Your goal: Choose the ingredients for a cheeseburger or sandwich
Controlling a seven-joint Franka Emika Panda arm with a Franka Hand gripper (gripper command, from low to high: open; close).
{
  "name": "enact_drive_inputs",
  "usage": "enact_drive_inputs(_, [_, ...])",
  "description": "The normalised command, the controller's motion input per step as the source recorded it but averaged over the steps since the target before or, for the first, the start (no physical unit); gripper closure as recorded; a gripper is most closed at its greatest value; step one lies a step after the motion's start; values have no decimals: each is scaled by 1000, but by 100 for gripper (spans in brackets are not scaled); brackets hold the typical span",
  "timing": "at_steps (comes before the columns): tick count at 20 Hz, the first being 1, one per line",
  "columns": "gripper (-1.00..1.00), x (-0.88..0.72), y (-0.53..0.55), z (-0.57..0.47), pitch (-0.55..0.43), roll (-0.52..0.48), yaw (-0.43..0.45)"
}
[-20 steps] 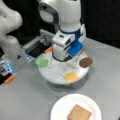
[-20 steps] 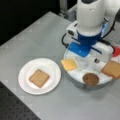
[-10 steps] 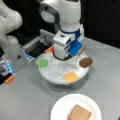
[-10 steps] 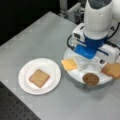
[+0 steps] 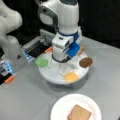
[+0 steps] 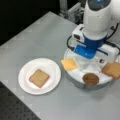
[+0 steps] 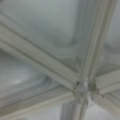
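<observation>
One bread square [image 6: 38,78] sits on the white plate [image 6: 53,67], near-left of the segmented tray [image 6: 75,75]. Cheese [image 6: 69,64], patty [image 6: 90,78], second bread [image 6: 112,70], lettuce [image 5: 41,62] remain in tray. Gripper [image 5: 65,65] down at tray centre; jaw state can't tell. Grey table [image 6: 37,37].

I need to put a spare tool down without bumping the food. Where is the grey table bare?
Bare table lies above the paper plate in a front view, and below it and the tray. The plate holds one bread square with bare rim around. The tray is crowded: cheese, patty, the arm low over it.
</observation>
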Motion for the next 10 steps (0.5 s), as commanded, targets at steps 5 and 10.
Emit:
enact_drive_inputs(5, [-100, -454, -205, -169, -299, 103, 78])
enact_drive_inputs(10, [-100, -423, -187, -162, -293, 112, 50])
